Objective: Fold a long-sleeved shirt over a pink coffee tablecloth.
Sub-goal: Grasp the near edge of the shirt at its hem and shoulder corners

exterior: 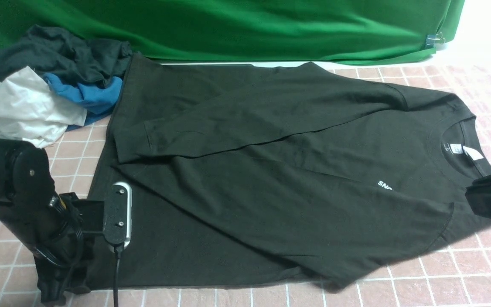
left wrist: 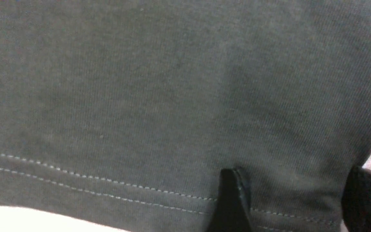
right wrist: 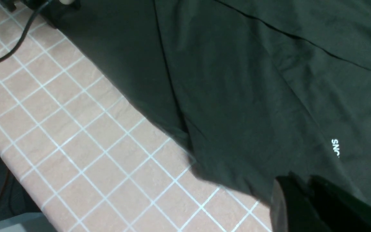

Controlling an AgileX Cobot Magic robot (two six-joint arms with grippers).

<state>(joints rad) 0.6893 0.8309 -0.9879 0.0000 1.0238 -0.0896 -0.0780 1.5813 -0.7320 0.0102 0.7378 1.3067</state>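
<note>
Pink-brown tablecloth [exterior: 463, 277] with a white grid: I am seeing it lying under the large black long-sleeved shirt [exterior: 271, 183], which is spreading flat, collar right, sleeves crossing its body. Far left, dark, blue and white garments [exterior: 53, 94] are lying heaped. The left gripper [left wrist: 296, 203] is standing parted over the hem; the right gripper [right wrist: 304, 185] is pressing together by the near shoulder.

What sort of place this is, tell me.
Probably a robot lab or recording setup: a green backdrop hangs behind, a black shirt lies spread on a checked tablecloth, near a robot arm.
</note>
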